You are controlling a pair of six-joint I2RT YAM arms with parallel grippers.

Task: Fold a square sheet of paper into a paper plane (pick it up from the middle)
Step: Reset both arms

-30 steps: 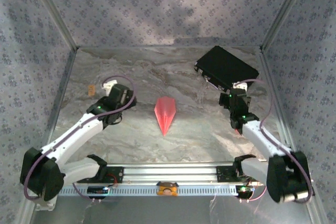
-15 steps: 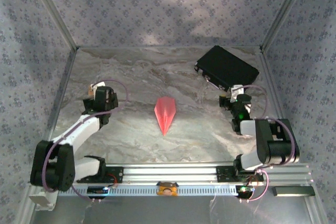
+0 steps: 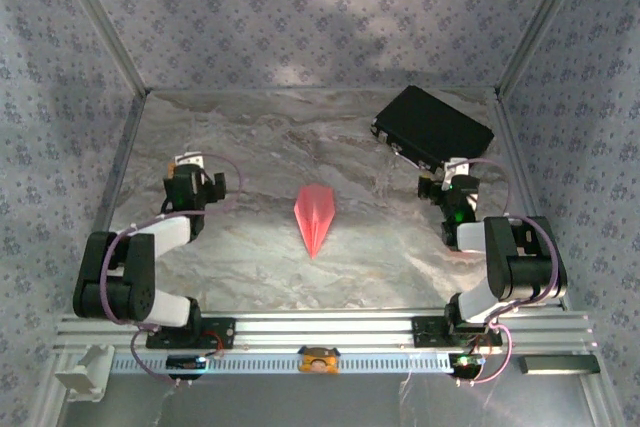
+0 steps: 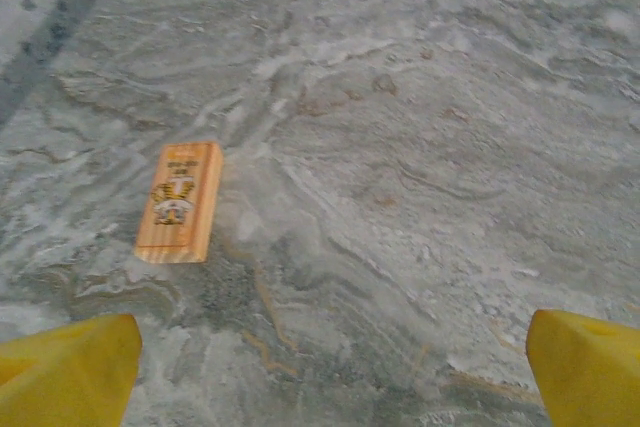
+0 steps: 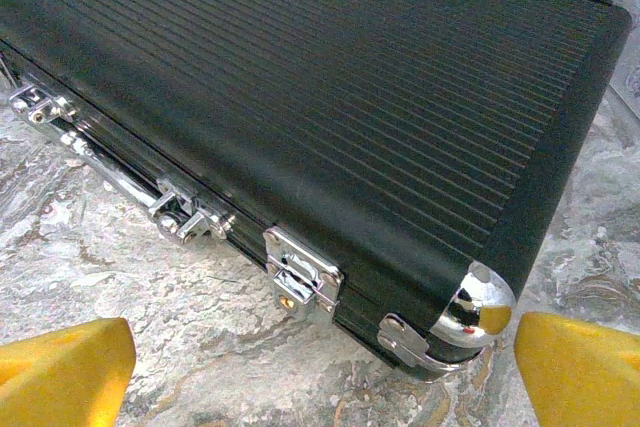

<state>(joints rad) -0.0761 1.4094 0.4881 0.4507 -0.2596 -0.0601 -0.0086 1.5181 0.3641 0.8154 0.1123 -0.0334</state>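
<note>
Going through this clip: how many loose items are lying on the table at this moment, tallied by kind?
Paper plane, salmon pink: 1
Black case with metal latches: 1
Small wooden block: 1
Total: 3

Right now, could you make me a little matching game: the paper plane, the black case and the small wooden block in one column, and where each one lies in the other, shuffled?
Things:
1. paper plane
2. black case
3. wooden block

Places:
A. far right corner of the table
B. flat on the left side, just ahead of the open left gripper
C. middle, nose pointing toward the near edge

Pairs: 1-C, 2-A, 3-B.
</note>
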